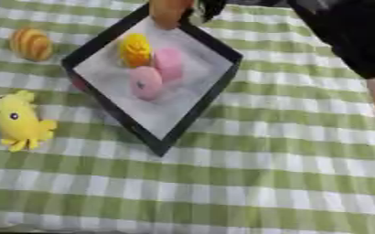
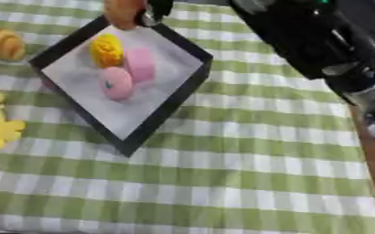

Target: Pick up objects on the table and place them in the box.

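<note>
My fingers (image 2: 157, 10) hold an orange piece (image 2: 123, 13) over the box's (image 1: 206, 98) far corner. Below them inside lie a yellow piece (image 1: 136, 50) and two pink ones (image 1: 168, 64). Further left, outside, sit a striped bun (image 1: 31, 43) and a yellow toy (image 1: 16, 121).

Right arm (image 2: 302, 36) reaches across — robot hand (image 2: 157, 8) at top edge.

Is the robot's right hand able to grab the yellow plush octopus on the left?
Probably not right away: the right hand holds an orange object over the black-rimmed box, and the yellow plush octopus lies to the left of it.
</note>
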